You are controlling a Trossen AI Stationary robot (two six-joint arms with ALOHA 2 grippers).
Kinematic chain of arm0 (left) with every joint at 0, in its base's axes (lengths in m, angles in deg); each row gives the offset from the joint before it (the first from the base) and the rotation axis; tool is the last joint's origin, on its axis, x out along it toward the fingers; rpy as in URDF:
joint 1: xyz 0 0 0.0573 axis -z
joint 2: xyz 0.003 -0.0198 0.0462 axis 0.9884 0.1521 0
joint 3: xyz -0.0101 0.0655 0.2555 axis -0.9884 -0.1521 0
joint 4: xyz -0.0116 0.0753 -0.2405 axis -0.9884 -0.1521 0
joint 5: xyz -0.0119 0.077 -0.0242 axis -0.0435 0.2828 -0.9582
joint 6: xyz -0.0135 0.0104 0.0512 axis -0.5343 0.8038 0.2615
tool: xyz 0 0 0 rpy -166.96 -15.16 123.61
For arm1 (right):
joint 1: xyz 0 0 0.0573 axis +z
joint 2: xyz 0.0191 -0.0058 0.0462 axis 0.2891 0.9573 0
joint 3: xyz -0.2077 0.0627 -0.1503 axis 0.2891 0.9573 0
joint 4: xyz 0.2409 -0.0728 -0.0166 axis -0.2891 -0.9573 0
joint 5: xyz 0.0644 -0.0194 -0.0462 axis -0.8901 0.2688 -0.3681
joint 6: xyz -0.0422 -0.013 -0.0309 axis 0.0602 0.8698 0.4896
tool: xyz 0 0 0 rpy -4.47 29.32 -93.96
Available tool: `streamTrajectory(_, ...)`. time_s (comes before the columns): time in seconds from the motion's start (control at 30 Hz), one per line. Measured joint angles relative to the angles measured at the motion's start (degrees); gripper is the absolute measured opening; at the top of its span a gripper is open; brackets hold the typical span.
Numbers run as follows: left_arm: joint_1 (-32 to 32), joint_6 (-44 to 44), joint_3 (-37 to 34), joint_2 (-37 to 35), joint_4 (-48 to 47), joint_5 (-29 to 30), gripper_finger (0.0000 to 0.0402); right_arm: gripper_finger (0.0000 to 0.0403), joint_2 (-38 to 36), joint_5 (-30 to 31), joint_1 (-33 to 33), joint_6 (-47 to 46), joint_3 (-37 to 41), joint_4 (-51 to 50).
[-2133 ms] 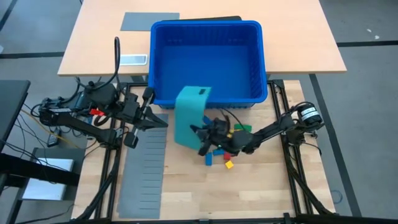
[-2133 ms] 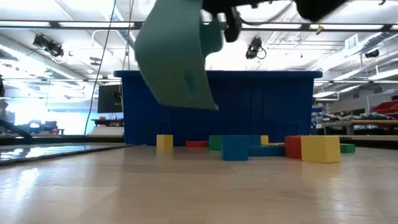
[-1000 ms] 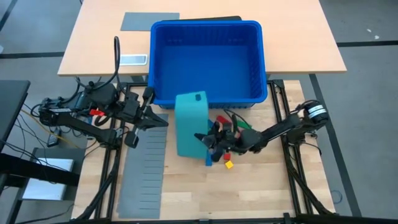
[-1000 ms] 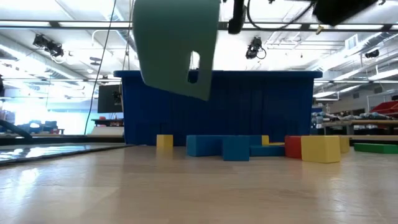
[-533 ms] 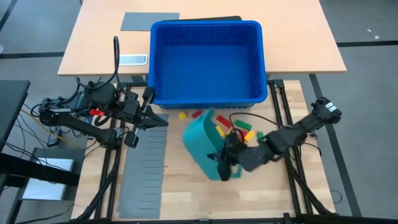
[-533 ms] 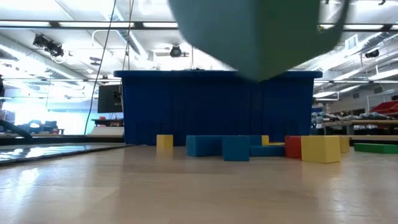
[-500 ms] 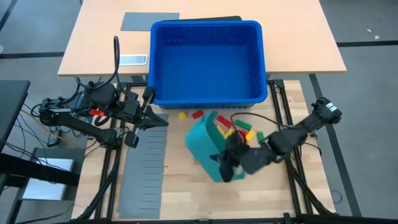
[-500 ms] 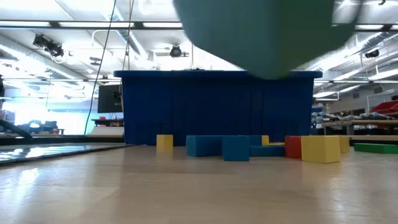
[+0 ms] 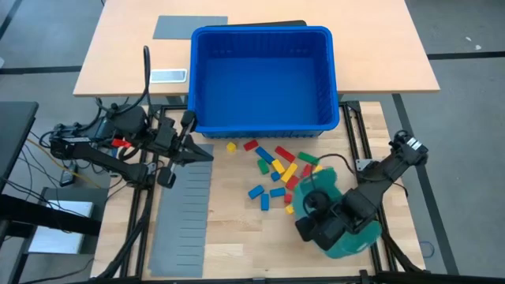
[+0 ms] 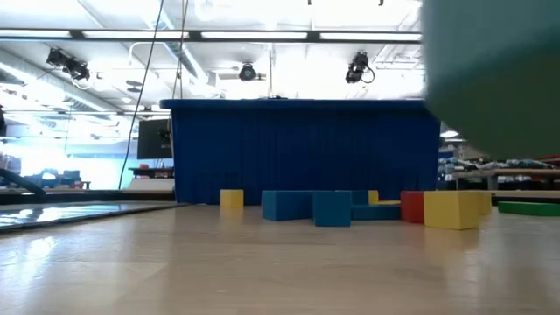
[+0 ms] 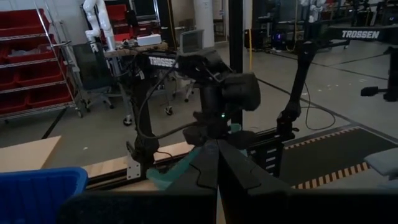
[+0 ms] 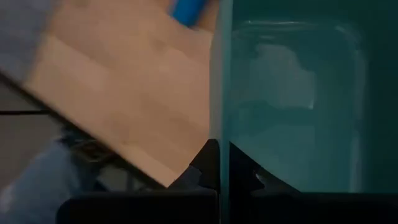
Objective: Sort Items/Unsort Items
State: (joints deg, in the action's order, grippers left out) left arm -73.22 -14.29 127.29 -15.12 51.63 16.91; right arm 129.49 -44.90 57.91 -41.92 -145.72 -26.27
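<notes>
Right pincer [image 9: 309,223] clamping together on the rim of the teal tray [image 9: 347,229], holding it lifted off the table [image 9: 237,244] toward five o'clock, close to the table's right edge and front edge. In the right wrist view, fingers [image 12: 211,163] pinching the tray's thin wall [image 12: 221,81], with bare wood and one blue block [image 12: 186,11] showing past it.

Blocks [image 9: 276,173] lying loose on the bare wood at centre, just in front of the big blue bin [image 9: 264,79], scattered in red, yellow, green and blue; none in the tray as far as can be told. A yellow one [image 9: 231,147] sitting nearest the bin at eleven o'clock of the scatter, a green one [image 9: 308,158] at two o'clock. In the low view, blocks [image 10: 455,208] lining up before the bin's front wall [image 10: 306,149], with open tabletop stretching toward the camera.

Grey slotted sheet [image 9: 183,213] lying flat along the left side at eight o'clock, well apart from the blocks. Wide clear wood remaining between sheet and tray along the front edge.

Left pincer [image 9: 203,155] resting at nine o'clock beside the bin's left front corner, fingers [image 11: 211,168] pressed together, gripping nothing.
</notes>
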Motion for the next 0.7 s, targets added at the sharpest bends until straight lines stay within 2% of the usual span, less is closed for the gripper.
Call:
streamTrajectory(0.2,0.24,1.64,0.0,0.0,0.02,0.08,0.0007,0.0,1.42,-1.3,3.15,-8.36,-0.02,-1.34)
streamTrajectory(0.3,0.35,1.76,0.0,0.0,-0.01,0.17,0.0007,0.0,3.05,-3.95,4.13,-10.99,-0.02,-2.09)
streamTrajectory(0.47,0.58,1.81,-0.98,-0.02,0.52,0.41,0.0007,0.0,6.52,-8.83,4.87,-12.63,0.02,-2.92)
streamTrajectory(0.7,0.72,1.75,-4.15,0.0,2.08,0.67,0.0007,0.0,10.34,-10.25,5.22,-13.64,0.02,-3.16)
